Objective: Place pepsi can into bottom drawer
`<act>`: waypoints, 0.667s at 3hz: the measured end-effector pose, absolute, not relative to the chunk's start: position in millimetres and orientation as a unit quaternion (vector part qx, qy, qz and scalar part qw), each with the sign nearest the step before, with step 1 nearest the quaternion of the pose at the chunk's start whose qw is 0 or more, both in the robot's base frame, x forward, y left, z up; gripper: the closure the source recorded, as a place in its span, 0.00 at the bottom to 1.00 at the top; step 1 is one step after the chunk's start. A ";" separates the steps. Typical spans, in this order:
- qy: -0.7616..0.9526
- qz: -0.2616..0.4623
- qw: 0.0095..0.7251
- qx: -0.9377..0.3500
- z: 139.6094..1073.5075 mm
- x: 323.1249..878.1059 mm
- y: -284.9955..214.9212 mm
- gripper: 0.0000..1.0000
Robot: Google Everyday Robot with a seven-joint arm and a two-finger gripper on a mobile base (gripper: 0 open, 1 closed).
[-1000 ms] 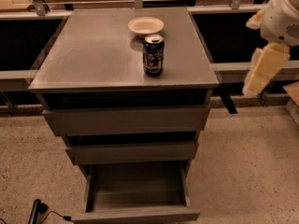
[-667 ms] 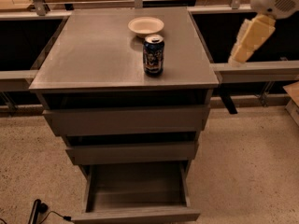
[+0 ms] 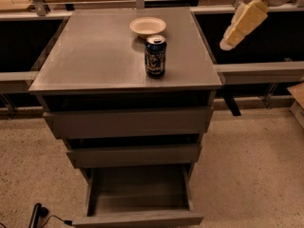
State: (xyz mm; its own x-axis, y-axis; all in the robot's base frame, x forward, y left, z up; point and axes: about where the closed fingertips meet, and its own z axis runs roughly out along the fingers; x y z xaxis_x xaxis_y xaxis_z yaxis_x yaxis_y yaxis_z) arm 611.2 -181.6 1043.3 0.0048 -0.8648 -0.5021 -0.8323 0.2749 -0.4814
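While standing upright and untouched, sits toward the front right of the grey wood-look surface (image 3: 95, 51) as the small dark blue pepsi can with a silver top (image 3: 155, 56), right in front of a cream round bowl (image 3: 147, 26); cannot tell whether touching it. Shows the pale yellow claw (image 3: 228, 42) hanging well apart from the can, out beyond the right edge of the surface near its back right corner; fully open. Shows the lowest grey wood-look drawer (image 3: 137, 219), a shallow rectangular tray, pulled out below the front edge. Judging by looks: probably stiff enough for a firm pinch yet thin-walled, so liable to dent if squeezed hard; smooth and glossy, so likely slippery; tall and narrow, so easy to tip with a sideways knock. Cannot tell whether full or empty, hence weight unknown. Best taken around the mid-height of the round side wall, approached from the right edge, keeping off the silver top and clear of the bowl behind. Should be carried upright and lowered gently onto the drawer floor.
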 end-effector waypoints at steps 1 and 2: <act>0.706 0.006 0.404 -0.582 1039.2 615.5 -179.7 0.00; 0.711 0.074 0.446 -0.538 1018.2 622.8 -152.7 0.00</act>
State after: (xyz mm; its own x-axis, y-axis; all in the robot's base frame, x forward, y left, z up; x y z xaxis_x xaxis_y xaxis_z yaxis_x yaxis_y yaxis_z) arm 622.8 -152.7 1018.2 -0.0230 -0.6995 -0.7143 -0.8315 0.4101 -0.3748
